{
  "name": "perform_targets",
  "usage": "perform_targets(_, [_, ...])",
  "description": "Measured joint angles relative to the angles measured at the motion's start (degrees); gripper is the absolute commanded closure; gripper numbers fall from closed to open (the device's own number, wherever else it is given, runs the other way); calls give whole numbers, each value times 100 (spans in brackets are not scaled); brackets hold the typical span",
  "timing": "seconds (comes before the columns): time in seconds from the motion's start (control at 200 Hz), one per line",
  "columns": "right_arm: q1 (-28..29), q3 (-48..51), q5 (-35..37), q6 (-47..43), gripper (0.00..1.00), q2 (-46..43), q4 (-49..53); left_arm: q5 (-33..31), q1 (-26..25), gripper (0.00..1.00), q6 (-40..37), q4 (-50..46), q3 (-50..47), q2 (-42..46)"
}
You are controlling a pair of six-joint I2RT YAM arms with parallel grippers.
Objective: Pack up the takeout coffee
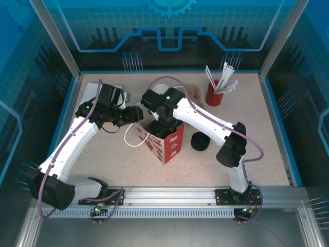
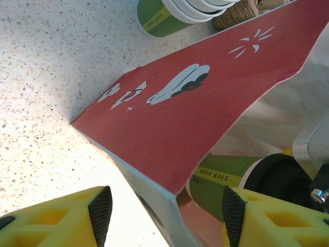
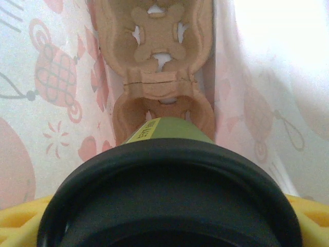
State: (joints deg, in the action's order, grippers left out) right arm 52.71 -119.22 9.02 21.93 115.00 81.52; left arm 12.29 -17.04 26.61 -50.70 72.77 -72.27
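**A:** What do the right jaws have?

**B:** They're clamped on the cup (image 3: 169, 190). A yellow finger (image 3: 23, 221) sits at either side of its black lid, low in the right wrist frame. The cup hangs inside the bag (image 3: 46, 92), green end down, over the carrier (image 3: 154, 67) on the bag's floor. It isn't seated yet.

**A:** And the left jaws?

**B:** Released. Their pads (image 2: 100, 210) stand on either side of the bag's red wall, at the bottom of the left wrist frame. As far as I can see, they touch neither face of it.

**A:** So how should the lowering go?

**B:** I'd line the cup's foot over the nearer well, the one just above the lid in the right wrist frame. I can't tell whether the cup hangs plumb, so I'd square it first. A slanted foot could catch the well's rim. Then go straight down and slowly, and let go only once the foot sits in the well. The paper looks limp, so I'd have the left jaws pinch the wall and hold the mouth wide. Otherwise it could fold in on the right arm.

**A:** Count things for me.

**B:** One lidded cup. One bag, centre of the top frame. One carrier inside it, with two wells showing. One stack of bare cups (image 2: 169, 15) at the top of the left wrist frame, but I can't tell how many. One stack of lids (image 1: 200, 142) just right of the bag, number unclear. One red holder (image 1: 213, 96) of white straws (image 1: 226, 77), upper right, too fine to count. All but the lidded cup and the carrier stand on the desk (image 1: 267, 123).
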Motion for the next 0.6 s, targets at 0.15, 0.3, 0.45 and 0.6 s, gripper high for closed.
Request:
perform_targets(0.15, [-24,116,0,-42,17,-31,-125,0,0,34,-15,-2,0,0])
perform_targets(0.3, [-37,315,2,-87,17,-96,-273,-2,0,32,-17,-4,0,-2])
perform_targets(0.45, [-46,492,0,-155,17,-203,-404,-2,0,32,-17,-26,2,-11])
perform_targets(0.6, [-92,656,-2,-258,17,-289,-522,-2,0,32,-17,-42,2,-44])
